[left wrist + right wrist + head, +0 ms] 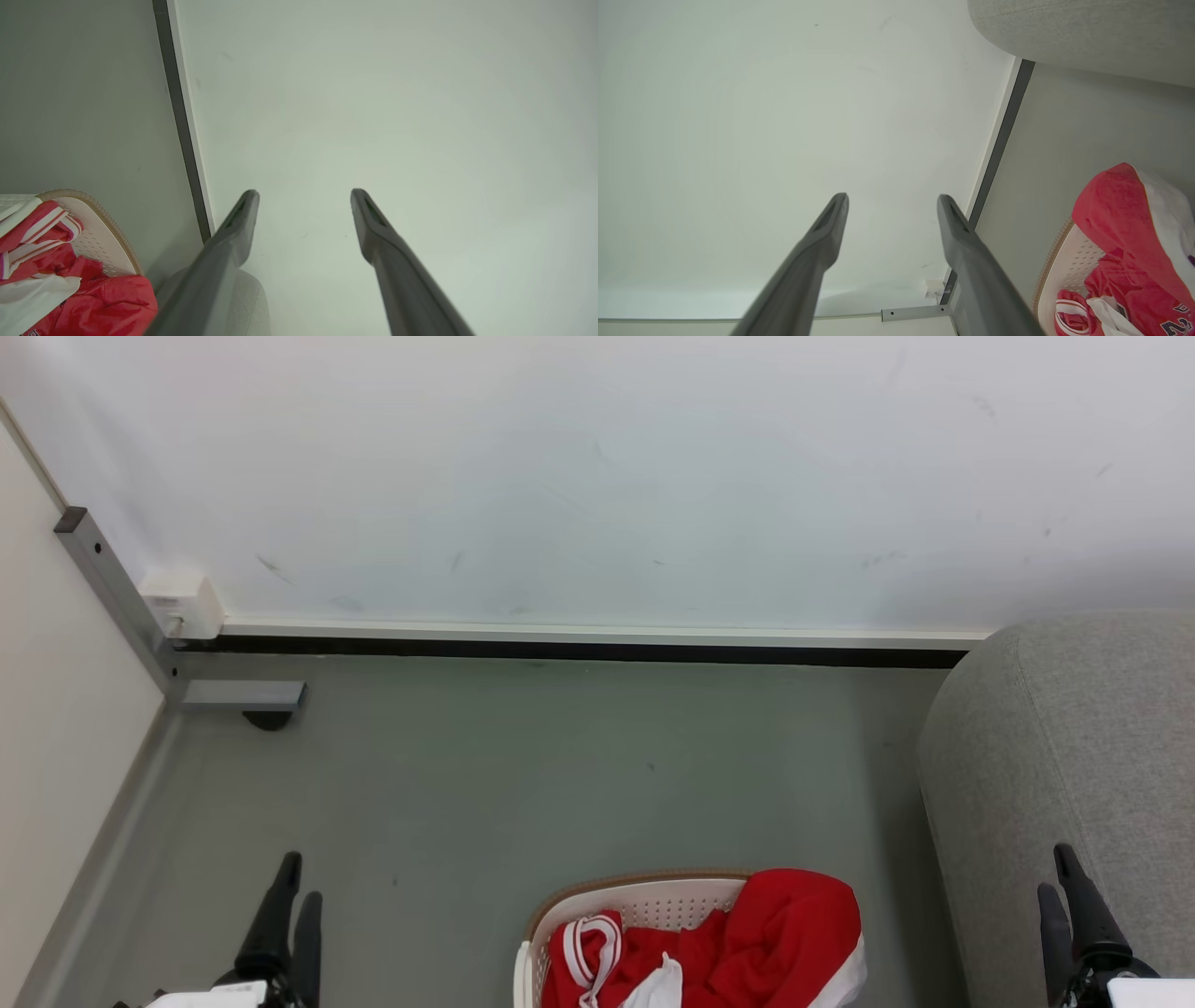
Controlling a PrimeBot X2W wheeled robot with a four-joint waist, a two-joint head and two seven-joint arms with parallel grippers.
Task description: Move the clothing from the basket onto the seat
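The red clothing [747,943] with white trim lies heaped in the cream basket [653,901] at the bottom centre of the head view, one fold draped over the basket's right rim. The grey seat [1074,756] rises at the right, its rounded arm beside the basket. My left gripper [294,887] stands open at the lower left, well left of the basket. My right gripper [1055,873] is open at the lower right, in front of the seat. In the left wrist view the gripper [303,193] is empty, with clothing [93,298] and basket [103,233] at lower left. The right wrist view shows the gripper [892,198] empty, beside clothing [1115,219], basket [1069,266] and seat [1087,28].
A white wall [597,476] with a dark skirting strip [560,649] closes the far side. A grey metal bracket [243,695] and a small white box [182,602] sit in the left corner. Grey floor [560,775] stretches between wall and basket.
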